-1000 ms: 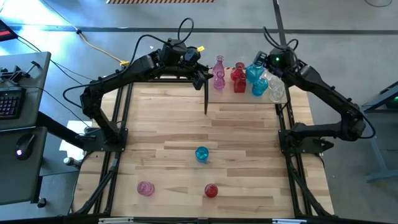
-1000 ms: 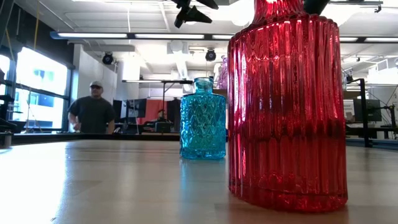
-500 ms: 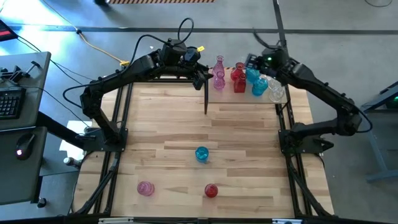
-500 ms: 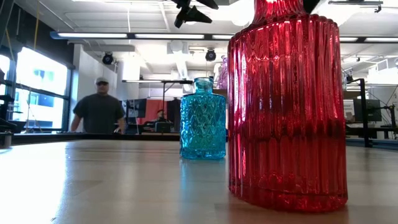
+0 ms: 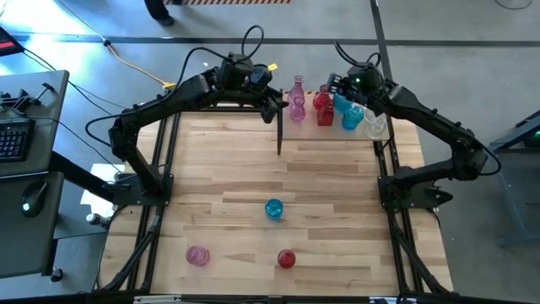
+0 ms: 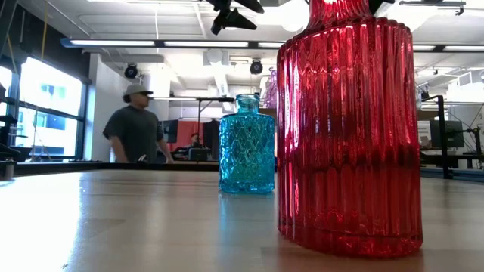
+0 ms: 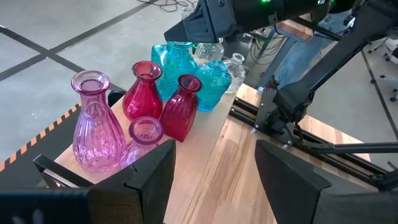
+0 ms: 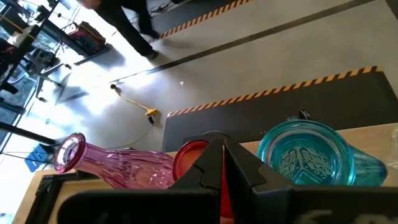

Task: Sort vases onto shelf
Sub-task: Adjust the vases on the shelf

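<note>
Several glass vases stand close together on the pale shelf (image 7: pixel 208 134) at the table's far edge: a tall pink one (image 5: pixel 297 99), two red ones (image 5: pixel 322 107), turquoise ones (image 5: pixel 346 110) and a clear one (image 5: pixel 374 125). On the tabletop stand a turquoise bottle (image 5: pixel 273 209), a pink vase (image 5: pixel 197 255) and a red ribbed vase (image 5: pixel 287 258). My left gripper (image 5: pixel 277 103) hangs open just left of the pink vase (image 7: pixel 93 124). My right gripper (image 5: pixel 334 84) hovers shut above the red vase (image 8: pixel 186 155) and the turquoise vase (image 8: pixel 305 152).
A black upright bar (image 5: pixel 279 135) stands on the table below my left gripper. Black frame rails (image 5: pixel 388 194) run along both sides of the table. The low view is filled by the red vase (image 6: pixel 348 128) and the turquoise bottle (image 6: pixel 246 147). A person (image 6: pixel 136 128) walks in the room behind.
My right gripper has moved toward the table's left along the far edge, from over the clear and turquoise vases to over the red and turquoise ones. The person in the room behind has walked rightward in the low view.
</note>
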Robot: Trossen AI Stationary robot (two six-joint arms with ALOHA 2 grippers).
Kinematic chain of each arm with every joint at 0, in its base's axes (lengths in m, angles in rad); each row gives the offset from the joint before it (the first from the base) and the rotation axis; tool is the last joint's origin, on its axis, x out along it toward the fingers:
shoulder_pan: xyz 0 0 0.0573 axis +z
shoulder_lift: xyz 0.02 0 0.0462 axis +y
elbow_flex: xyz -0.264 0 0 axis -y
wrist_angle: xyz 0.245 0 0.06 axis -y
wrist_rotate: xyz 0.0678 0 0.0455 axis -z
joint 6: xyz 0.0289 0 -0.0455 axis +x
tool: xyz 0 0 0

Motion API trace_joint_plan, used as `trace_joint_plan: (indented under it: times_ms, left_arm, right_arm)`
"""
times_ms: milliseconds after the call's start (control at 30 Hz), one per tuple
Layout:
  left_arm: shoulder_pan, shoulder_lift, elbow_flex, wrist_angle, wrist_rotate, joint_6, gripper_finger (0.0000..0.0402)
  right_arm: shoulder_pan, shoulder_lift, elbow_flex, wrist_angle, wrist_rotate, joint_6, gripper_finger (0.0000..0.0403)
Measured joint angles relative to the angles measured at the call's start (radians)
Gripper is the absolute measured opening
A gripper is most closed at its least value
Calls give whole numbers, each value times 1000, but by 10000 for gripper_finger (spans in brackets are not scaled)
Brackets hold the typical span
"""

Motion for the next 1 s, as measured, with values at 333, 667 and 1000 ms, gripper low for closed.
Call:
trace_joint_plan:
  times_ms: [333,667,1000]
  left_arm:
    - [0,0,0,1,0,1,211]
    - [0,0,0,1,0,1,211]
    - [0,0,0,1,0,1,211]
  right_arm:
    - [0,0,0,-66,5,25,0]
    - [-5,0,1,-94,29,26,0]
    - [-5,0,1,-105,48,26,0]
